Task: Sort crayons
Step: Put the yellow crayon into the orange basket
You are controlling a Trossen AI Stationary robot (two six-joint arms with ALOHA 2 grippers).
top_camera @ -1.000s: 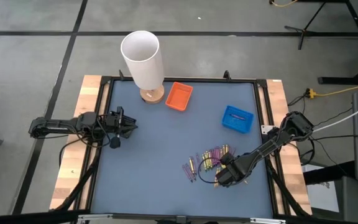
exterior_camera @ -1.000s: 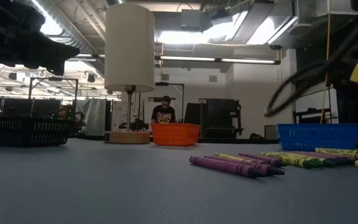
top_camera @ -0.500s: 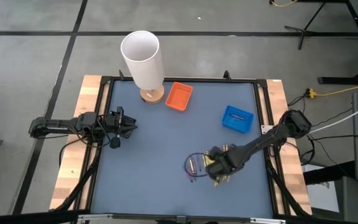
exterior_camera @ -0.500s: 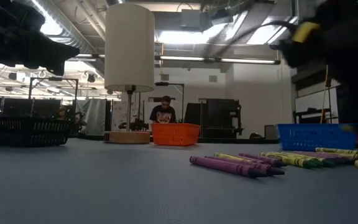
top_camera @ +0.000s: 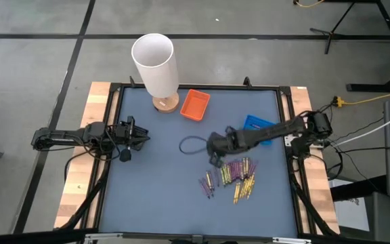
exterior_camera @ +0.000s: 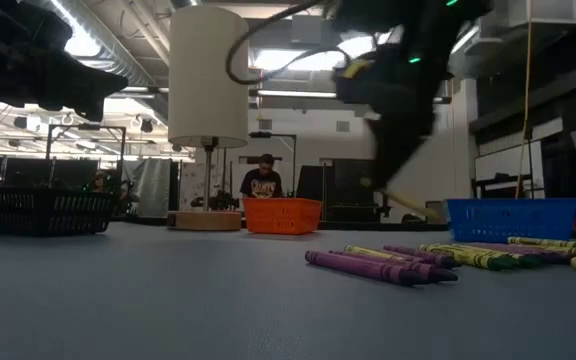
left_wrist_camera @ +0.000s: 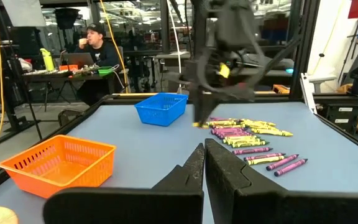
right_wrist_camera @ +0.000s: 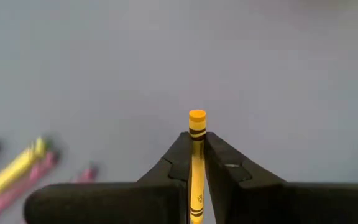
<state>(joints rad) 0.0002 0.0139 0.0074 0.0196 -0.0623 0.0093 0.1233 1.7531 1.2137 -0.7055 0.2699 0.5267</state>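
Right gripper (right_wrist_camera: 196,163) pinches a yellow crayon (right_wrist_camera: 196,134) mid-shaft – light, stiff, waxy-slick, likely snappable. Pile of crayons (top_camera: 234,177) at its 5 o'clock. Left gripper (left_wrist_camera: 204,163) closed, empty.

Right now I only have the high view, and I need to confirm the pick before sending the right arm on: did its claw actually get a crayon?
Observer: Yes. The right wrist view shows the right claw shut on one yellow crayon, whose tip pokes out past the fingertips.
Operator: Is it clear of the surface?
Observer: In the low view it hangs above the table, apparently not touching it.
Operator: And the other side?
Observer: The left wrist view shows the left claw shut with nothing in it.
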